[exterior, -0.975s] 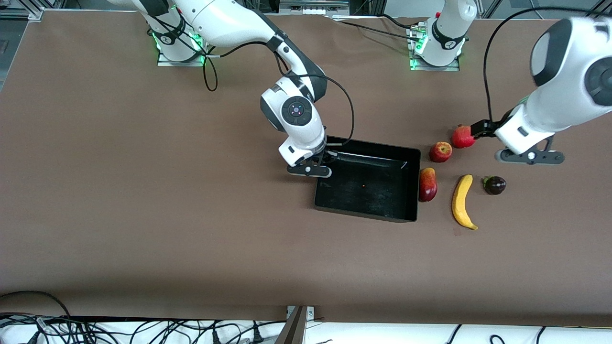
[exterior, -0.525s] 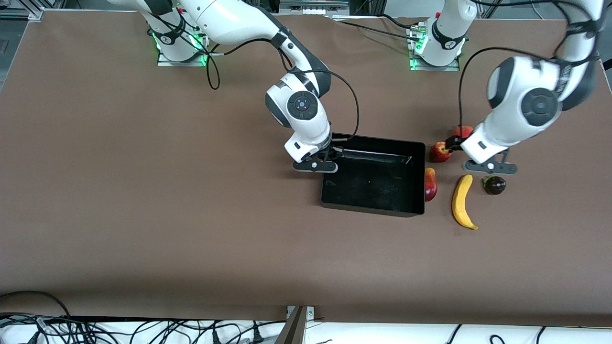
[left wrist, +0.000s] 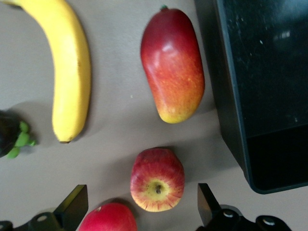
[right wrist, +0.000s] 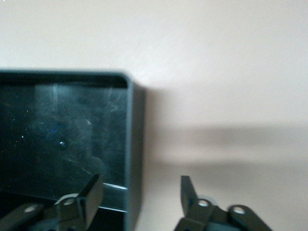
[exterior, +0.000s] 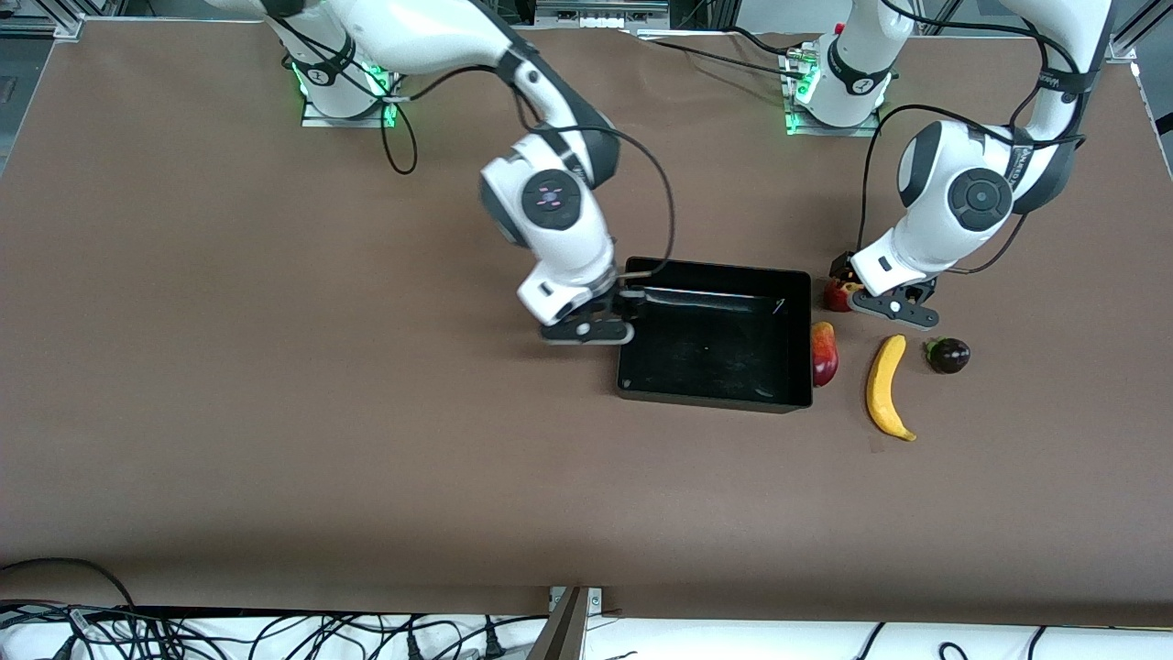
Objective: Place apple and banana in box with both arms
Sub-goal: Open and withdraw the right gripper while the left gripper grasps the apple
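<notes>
Brown bench (exterior: 275, 412). Black box (exterior: 715, 396) mid-bench; right claw (right wrist: 139, 197) released, fingers straddling its wall at the right arm's end. Banana (exterior: 885, 387) on bench, nearer the front cam than left claw (left wrist: 139, 207). Mango (exterior: 824, 354) near box wall, btwn box and banana. Apple (left wrist: 157, 179) on bench directly under left claw, released, fingers either side, no contact. Pomegranate (left wrist: 108, 217) just beside apple.
</notes>
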`<state>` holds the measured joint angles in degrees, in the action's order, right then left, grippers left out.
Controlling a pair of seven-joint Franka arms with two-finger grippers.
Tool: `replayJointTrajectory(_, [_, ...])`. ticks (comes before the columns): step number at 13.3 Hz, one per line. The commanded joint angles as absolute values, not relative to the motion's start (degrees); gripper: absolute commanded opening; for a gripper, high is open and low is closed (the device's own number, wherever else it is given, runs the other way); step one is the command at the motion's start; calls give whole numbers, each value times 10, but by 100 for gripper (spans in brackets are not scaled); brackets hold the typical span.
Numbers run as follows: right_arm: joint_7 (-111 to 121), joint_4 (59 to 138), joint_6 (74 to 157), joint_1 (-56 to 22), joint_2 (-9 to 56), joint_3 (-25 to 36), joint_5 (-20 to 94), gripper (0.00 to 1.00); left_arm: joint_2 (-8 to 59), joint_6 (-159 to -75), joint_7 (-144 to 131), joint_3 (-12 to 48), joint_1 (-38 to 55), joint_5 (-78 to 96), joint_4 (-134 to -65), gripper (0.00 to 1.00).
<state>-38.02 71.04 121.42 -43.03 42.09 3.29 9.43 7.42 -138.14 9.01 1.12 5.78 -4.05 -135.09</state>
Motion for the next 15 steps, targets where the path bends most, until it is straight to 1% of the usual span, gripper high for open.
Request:
replayJointTrajectory(1, [-288,722,1123,-358,330,34,104,100,87,-1474,123,11,59,-40,-1409,100])
replayJointTrajectory(3, [-227,724,1038,-323,284,44,109,100,111,-1512,124,11,58,-40,-1419,100])
replayJointTrajectory(5, [-211,729,967,-321,237,77,108,100,141,-1551,124,11,59,-40,-1420,100])
replayJointTrajectory(6, [-199,746,948,-321,207,90,105,100,142,-1551,125,11,58,-40,-1420,81])
replayJointTrajectory(7, [-180,774,933,-322,168,107,105,100,141,-1546,127,11,58,-40,-1419,52])
replayJointTrajectory(8, [-176,810,927,-322,129,118,101,100,139,-1543,128,11,55,-40,-1419,28])
replayJointTrajectory(9, [-171,856,928,-321,88,125,97,100,135,-1535,128,11,54,-40,-1417,22])
replayJointTrajectory(10, [-161,906,930,-316,43,126,79,100,116,-1516,128,11,53,-40,-1413,16])
replayJointTrajectory(11, [-152,942,932,-306,5,122,50,100,94,-1488,128,11,52,-40,-1403,14])
replayJointTrajectory(12, [-144,963,926,-283,-22,109,39,100,72,-1435,127,11,52,-40,-1381,14])
replayJointTrajectory(13, [-122,976,925,-233,-39,72,37,100,59,-1369,124,11,52,-40,-1342,14])
replayJointTrajectory(14, [-95,976,920,-170,-43,27,37,100,55,-1289,120,12,54,-38,-1289,17])
replayJointTrajectory(15, [-73,973,913,-120,-42,-3,37,100,59,-1204,100,12,61,-32,-1228,20])
